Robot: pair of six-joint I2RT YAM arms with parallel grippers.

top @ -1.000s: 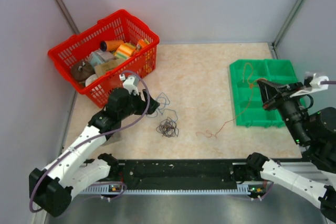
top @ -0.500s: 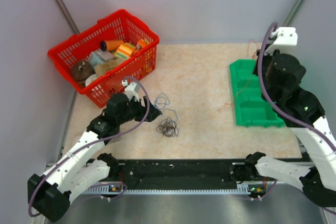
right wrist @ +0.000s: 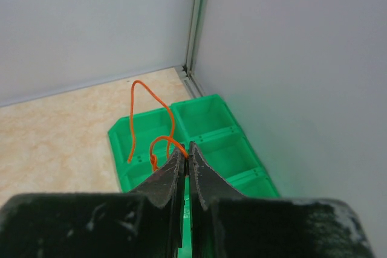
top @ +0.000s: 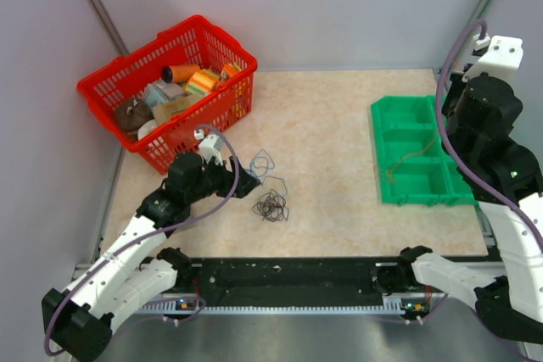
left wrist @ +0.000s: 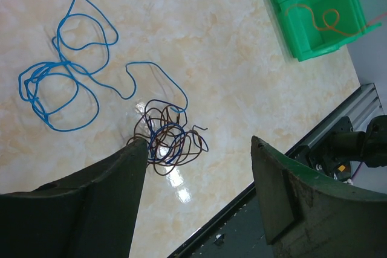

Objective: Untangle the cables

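The cables [left wrist: 169, 140] lie near the front edge, left of middle; they look thin, light and springy. My left gripper [left wrist: 195, 149] hangs above, fingers apart; I would pinch one outer loop. My right gripper [right wrist: 187, 160] is clamped on an orange wire [right wrist: 140, 95].

Thin dark cables [left wrist: 170, 142], loosely looped tangle
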